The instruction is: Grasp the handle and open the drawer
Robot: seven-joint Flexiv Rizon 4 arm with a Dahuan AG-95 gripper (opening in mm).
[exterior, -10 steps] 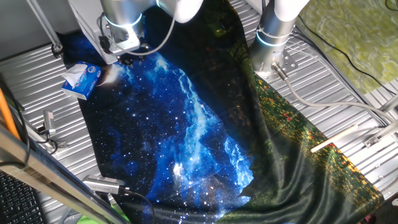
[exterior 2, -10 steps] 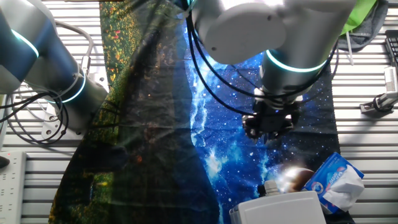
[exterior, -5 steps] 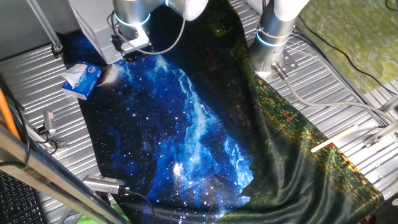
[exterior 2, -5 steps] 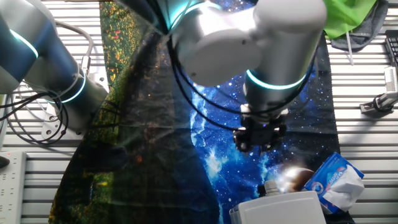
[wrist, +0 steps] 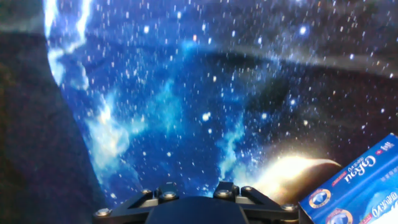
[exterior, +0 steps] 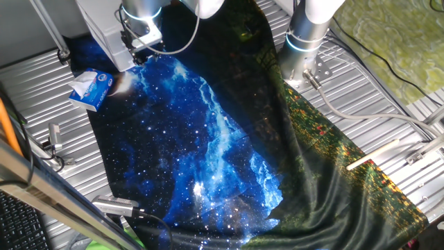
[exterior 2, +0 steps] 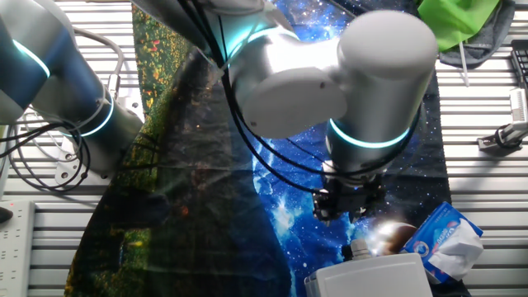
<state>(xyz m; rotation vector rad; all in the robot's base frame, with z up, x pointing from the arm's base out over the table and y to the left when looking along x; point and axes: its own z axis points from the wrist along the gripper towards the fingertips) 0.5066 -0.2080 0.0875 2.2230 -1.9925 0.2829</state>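
Note:
The drawer belongs to a pale grey-white boxy unit (exterior: 97, 28) at the back left. In the other fixed view the unit (exterior 2: 371, 276) sits at the bottom edge, with a small pale knob-like handle (exterior 2: 358, 247) at its front. My gripper (exterior 2: 347, 208) hangs just above and in front of that handle, not touching it. Its dark fingers look spread and hold nothing. In the one fixed view the gripper (exterior: 141, 46) is close against the unit's front. In the hand view the gripper's fingers show at the bottom edge, and the unit is out of view.
A small blue-and-white tissue carton (exterior: 90, 89) lies beside the unit; it also shows in the other fixed view (exterior 2: 445, 239) and the hand view (wrist: 360, 193). A starry blue cloth (exterior: 201, 153) covers the table. A second arm's base (exterior: 305, 42) stands at the back.
My gripper has moved across the blue cloth toward the drawer unit and now hangs close to its front. The carton and the unit have not moved.

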